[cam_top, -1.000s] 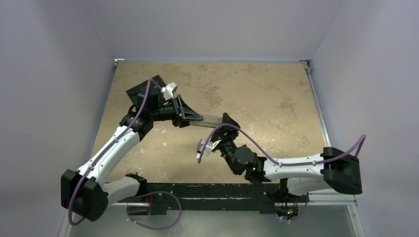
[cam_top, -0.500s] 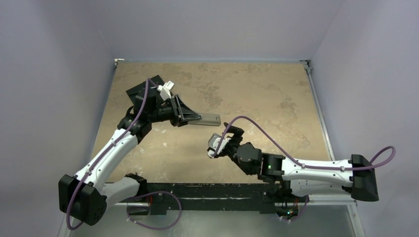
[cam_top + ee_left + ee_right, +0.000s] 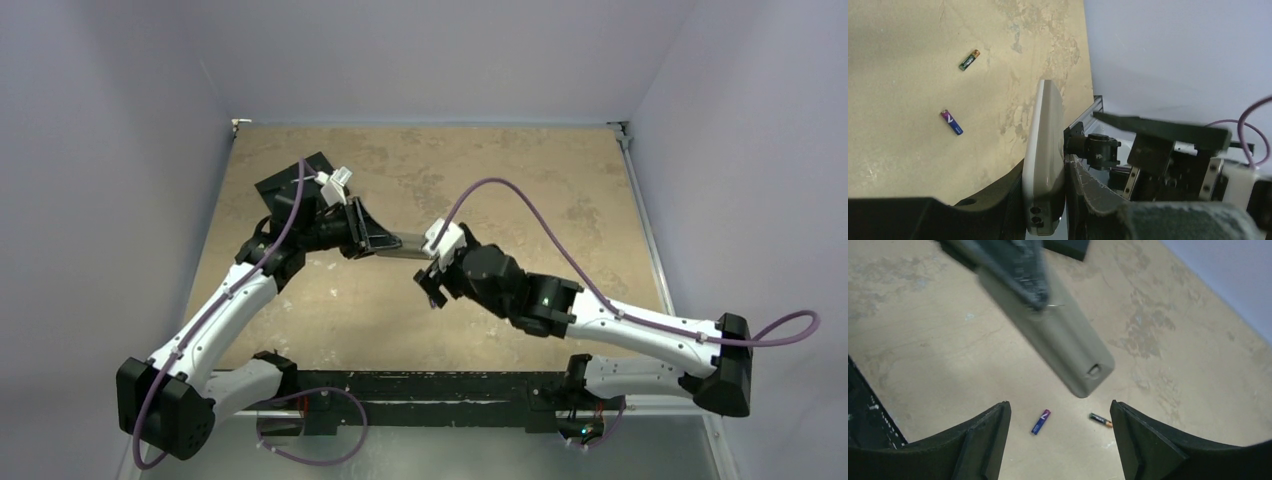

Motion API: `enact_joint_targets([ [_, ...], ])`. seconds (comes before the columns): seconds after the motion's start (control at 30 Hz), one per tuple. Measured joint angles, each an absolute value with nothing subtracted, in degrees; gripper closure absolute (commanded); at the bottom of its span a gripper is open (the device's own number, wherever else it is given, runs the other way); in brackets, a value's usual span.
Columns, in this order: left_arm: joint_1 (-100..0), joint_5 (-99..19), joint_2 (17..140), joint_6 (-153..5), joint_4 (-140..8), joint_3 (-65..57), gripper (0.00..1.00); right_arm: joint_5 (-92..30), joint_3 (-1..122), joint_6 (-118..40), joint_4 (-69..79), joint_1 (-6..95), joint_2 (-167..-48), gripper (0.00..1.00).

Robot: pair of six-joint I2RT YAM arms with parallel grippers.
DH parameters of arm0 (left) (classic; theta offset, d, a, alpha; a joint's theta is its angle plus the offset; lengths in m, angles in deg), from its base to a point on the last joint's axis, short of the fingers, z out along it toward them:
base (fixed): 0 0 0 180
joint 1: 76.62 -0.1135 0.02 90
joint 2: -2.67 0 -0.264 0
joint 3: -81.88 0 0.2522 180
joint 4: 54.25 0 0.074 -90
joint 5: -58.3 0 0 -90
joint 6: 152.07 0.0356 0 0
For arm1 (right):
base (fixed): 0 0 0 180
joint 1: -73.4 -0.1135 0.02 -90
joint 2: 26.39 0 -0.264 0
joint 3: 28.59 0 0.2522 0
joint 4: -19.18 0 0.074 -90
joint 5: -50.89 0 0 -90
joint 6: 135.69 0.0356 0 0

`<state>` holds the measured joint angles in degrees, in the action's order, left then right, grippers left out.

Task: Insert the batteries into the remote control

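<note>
The remote control (image 3: 1044,145) is a slim white handset with a grey back. My left gripper (image 3: 1045,200) is shut on its near end and holds it flat above the table. From above, the remote control (image 3: 405,243) pokes rightward out of the left gripper (image 3: 375,236). My right gripper (image 3: 1060,440) is open and empty, its fingers (image 3: 983,440) spread wide below the remote control's (image 3: 1068,345) free end. Two batteries lie on the table between those fingers: a bluish-purple one (image 3: 1040,421) and a dark gold-tipped one (image 3: 1100,420). The left wrist view shows both too, gold-tipped (image 3: 968,60) and bluish-purple (image 3: 951,122). From above, the right gripper (image 3: 432,288) covers them.
A black square slab (image 3: 298,182) lies at the back left of the tan table (image 3: 560,190), behind the left wrist. Its corner shows in the right wrist view (image 3: 1065,245). Walls close the table on the left, back and right.
My right arm has turned its gripper, its wrist now just right of the remote's free end, and its jaws have spread wider. The left gripper with the remote has drawn slightly left.
</note>
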<state>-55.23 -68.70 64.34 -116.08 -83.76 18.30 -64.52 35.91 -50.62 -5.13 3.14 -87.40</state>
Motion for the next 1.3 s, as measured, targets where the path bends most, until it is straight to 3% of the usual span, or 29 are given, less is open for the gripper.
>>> enact_joint_targets([
  [0.17,-55.23,-68.26,62.71,-112.41,-84.08,18.32,1.00,-56.52,38.97,-43.29,-9.59,13.13,-89.83,0.18],
  [0.63,-55.23,-67.63,59.84,-109.35,-81.83,23.63,1.00,-43.98,41.33,-29.44,-13.31,19.62,-88.69,0.20],
  [0.9,-55.23,-68.46,58.51,-109.40,-79.28,25.86,1.00,-39.19,41.72,-20.30,-14.31,26.42,-88.78,0.26],
  [1.3,-55.23,-70.53,56.69,-109.90,-75.23,28.39,1.00,-24.22,35.43,-7.17,-5.61,33.45,-87.86,0.30],
])
